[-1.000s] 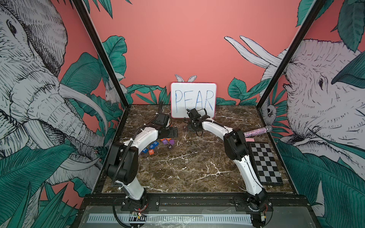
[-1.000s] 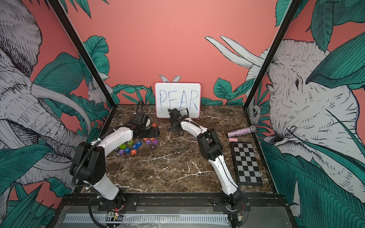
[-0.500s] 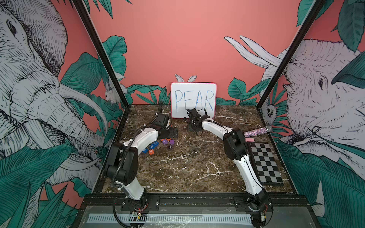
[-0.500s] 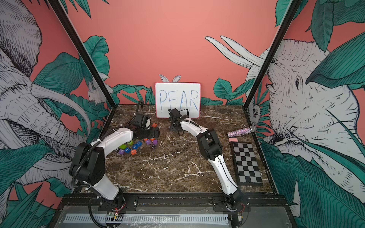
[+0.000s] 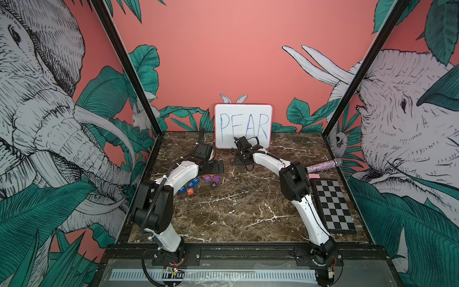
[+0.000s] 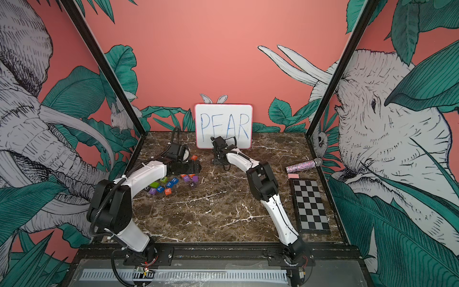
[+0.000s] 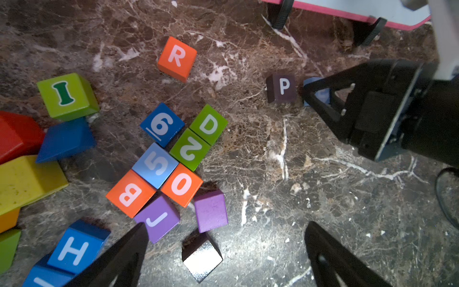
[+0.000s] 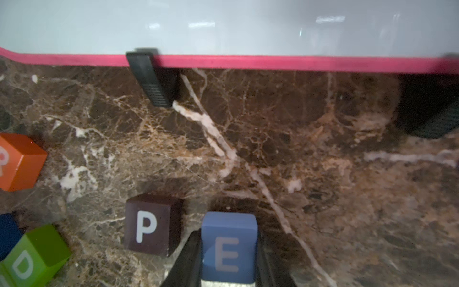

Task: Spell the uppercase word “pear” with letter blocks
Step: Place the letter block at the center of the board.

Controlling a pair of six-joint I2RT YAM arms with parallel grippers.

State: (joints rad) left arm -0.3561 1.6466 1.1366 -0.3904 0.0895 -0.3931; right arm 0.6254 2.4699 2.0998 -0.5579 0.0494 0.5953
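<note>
Far centre of the marble table (image 5: 236, 211), just in front of the whiteboard (image 5: 243, 124) with PEAR written in blue.

Right gripper (image 8: 227, 236): jaws closed onto the blue E block (image 8: 228, 248), one finger on each side face, letter up. From the left wrist view the same gripper (image 7: 318, 93) is down low with blue showing between the fingers. Cannot tell whether the block's base is touching the table.

P block (image 8: 149, 225): dark brown, flat on the table, letter up, just left of the E with a narrow gap between them. Free of both grippers.

R block (image 7: 176, 58): orange-red, alone on the table, left of the P and well apart from it, roughly as far back.

A block (image 5: 190, 190): orange-red, nearer and further left, at the near edge of the loose cubes (image 6: 173, 182) beside the left arm.

Left gripper (image 7: 226, 225): jaws spread wide, holding nothing, hanging over the cluster. One fingertip is just beside the purple J cube (image 7: 157, 218). A plain purple cube (image 7: 211, 211) and a dark cube (image 7: 201, 257) lie between the fingers.

Right side of the table: chequered board (image 5: 332, 203) lying flat, and a glitter microphone (image 5: 323, 166) just beyond it.
</note>
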